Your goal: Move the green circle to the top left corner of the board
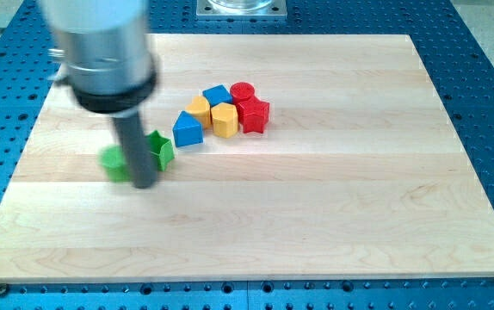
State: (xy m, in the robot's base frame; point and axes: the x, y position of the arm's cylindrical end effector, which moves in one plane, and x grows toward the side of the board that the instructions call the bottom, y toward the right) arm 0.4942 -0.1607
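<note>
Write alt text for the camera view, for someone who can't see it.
My tip rests on a wooden board between two green blocks: a green circle on the view's left and a green star on the right. In the view's upper middle sits a tight cluster of two blue, two yellow and two red blocks.

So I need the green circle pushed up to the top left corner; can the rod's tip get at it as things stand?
Probably yes. My tip is right beside the green circle, on its right, with the green star just behind the rod. Nothing sits between tip and circle, though pushing up-left would mean coming round to its lower right.
</note>
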